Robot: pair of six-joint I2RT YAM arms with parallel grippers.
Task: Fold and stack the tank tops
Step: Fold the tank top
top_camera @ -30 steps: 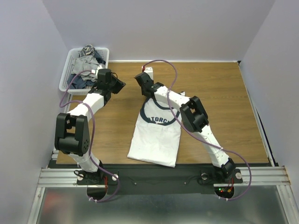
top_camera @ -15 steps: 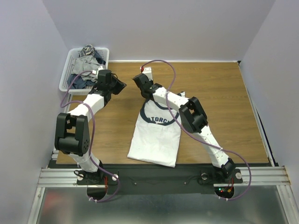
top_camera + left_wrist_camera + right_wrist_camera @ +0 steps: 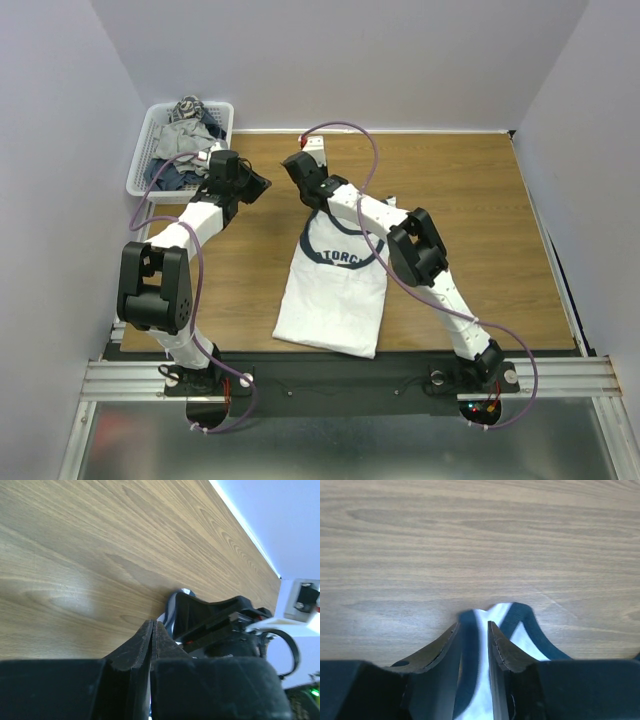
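Note:
A white tank top (image 3: 335,290) with navy trim and a dark chest print lies flat on the wooden table, hem toward the arms. My right gripper (image 3: 298,172) hangs over its far left shoulder. The right wrist view shows a white and navy strap (image 3: 520,635) running between the fingers of that gripper (image 3: 472,625), which is part open just above the wood. My left gripper (image 3: 260,183) hovers over bare wood left of the shirt. Its jaws (image 3: 153,625) are pressed together with nothing seen between them. It faces the right gripper (image 3: 220,625).
A white mesh basket (image 3: 140,160) holding several crumpled clothes (image 3: 185,125) stands at the table's far left corner, just behind the left arm. Walls enclose the table on three sides. Bare wood (image 3: 470,200) stretches to the right of the shirt.
My right gripper has crept slightly toward the far left with nothing held in it. The left arm has barely moved.

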